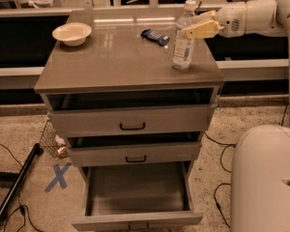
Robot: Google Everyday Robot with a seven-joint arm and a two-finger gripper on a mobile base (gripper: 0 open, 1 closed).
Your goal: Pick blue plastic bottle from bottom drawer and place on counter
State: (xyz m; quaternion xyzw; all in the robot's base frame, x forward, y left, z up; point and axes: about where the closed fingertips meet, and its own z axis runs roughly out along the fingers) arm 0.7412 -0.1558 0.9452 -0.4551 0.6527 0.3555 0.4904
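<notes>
The blue plastic bottle (182, 50), clear and ribbed with a white cap, stands upright on the counter (121, 62) near its right edge. My gripper (192, 30), with pale yellow tips, reaches in from the right at the height of the bottle's upper half and overlaps it. The bottom drawer (135, 197) is pulled out, and the part of its inside that shows holds nothing. The two drawers above it stand slightly ajar.
A cream bowl (71, 33) sits at the counter's back left. A flat dark-blue packet (154, 36) lies behind the bottle. My white base (266, 178) stands right of the cabinet. On the floor at left are a black pole (17, 182), a blue tape X (58, 176) and a wire basket (50, 139).
</notes>
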